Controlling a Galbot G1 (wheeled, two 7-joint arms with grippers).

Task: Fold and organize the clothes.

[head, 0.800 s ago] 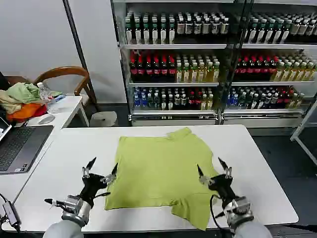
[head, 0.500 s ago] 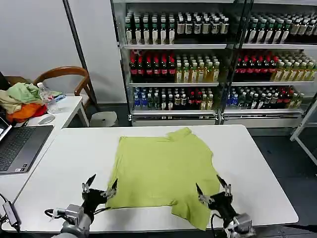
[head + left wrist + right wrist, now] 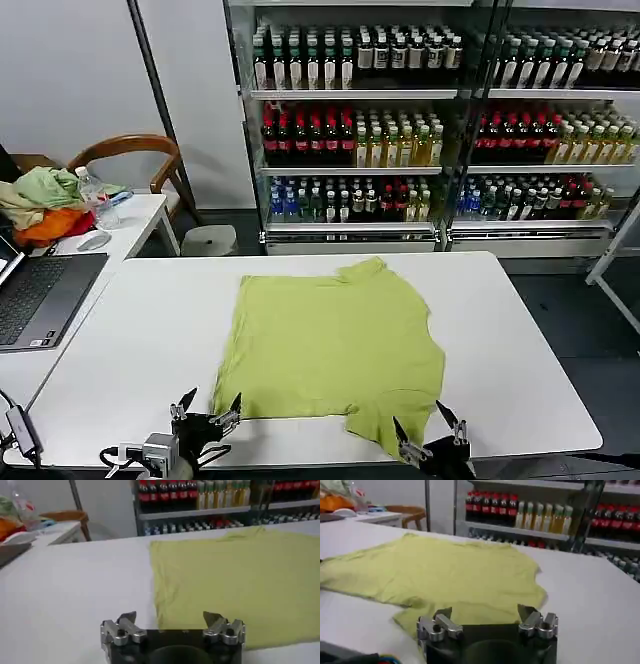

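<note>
Lime yellow-green cotton T-shirt (image 3: 330, 345) lies flat, lightly creased, on smooth white table (image 3: 130, 320); left gripper (image 3: 205, 410) and right gripper (image 3: 428, 437) hover spread-fingered, empty, at near edge.

Shop-like test room; glass-door drinks coolers (image 3: 430, 130) stocked with bottles; white table (image 3: 130, 330); laptop (image 3: 40, 295)

Left claw (image 3: 205, 411) and right claw (image 3: 431, 431) low at the near edge, fingers spread, empty.
</note>
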